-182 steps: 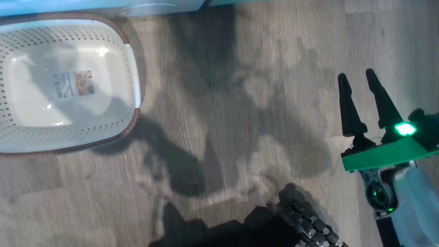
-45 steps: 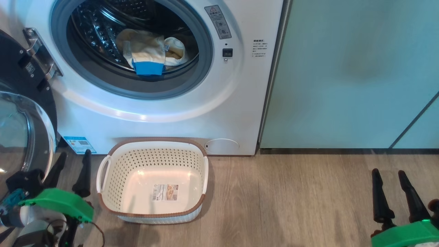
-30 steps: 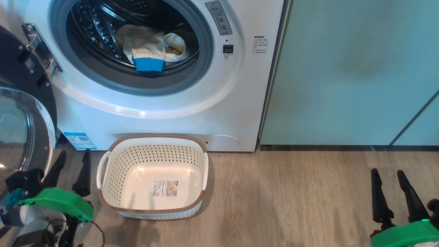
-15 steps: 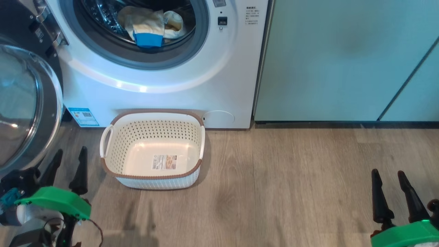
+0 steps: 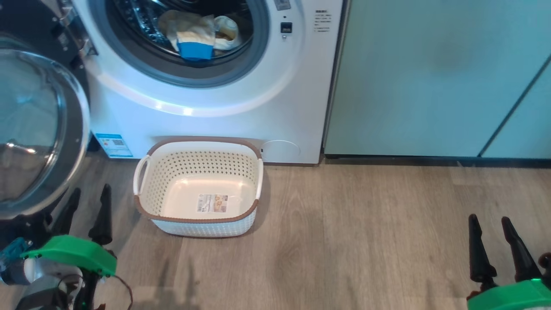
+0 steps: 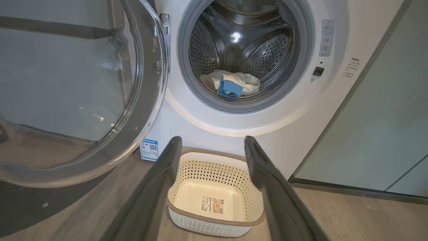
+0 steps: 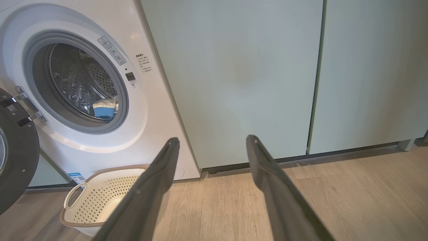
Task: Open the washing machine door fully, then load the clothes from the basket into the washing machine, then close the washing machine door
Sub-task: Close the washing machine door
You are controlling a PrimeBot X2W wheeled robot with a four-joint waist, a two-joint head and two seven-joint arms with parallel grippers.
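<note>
The white washing machine (image 5: 267, 107) (image 6: 284, 127) (image 7: 153, 140) stands with its round door (image 5: 34, 125) (image 6: 83, 83) (image 7: 13, 154) swung wide open to the left. Pale yellow clothes (image 5: 196, 32) (image 6: 234, 83) (image 7: 105, 107) with a blue patch lie in the steel drum. The cream basket (image 5: 200, 224) (image 6: 214, 227) (image 7: 83, 204) sits on the floor before the machine, with nothing but a label inside. My left gripper (image 5: 89, 193) is open, low by the door's lower edge and left of the basket. My right gripper (image 5: 490, 221) is open over bare floor at the lower right.
Pale green cabinet doors (image 5: 430, 77) (image 7: 250, 73) run to the right of the machine. Wood-look floor (image 5: 366, 241) stretches between the basket and my right gripper. A blue sticker (image 5: 112, 145) marks the machine's lower left corner.
The head camera lifted from the floor to the machine, then the view kept shifting, sliding machine and basket about. Both grippers have risen a little and are at the lower corners, the left now opened, the right still open.
</note>
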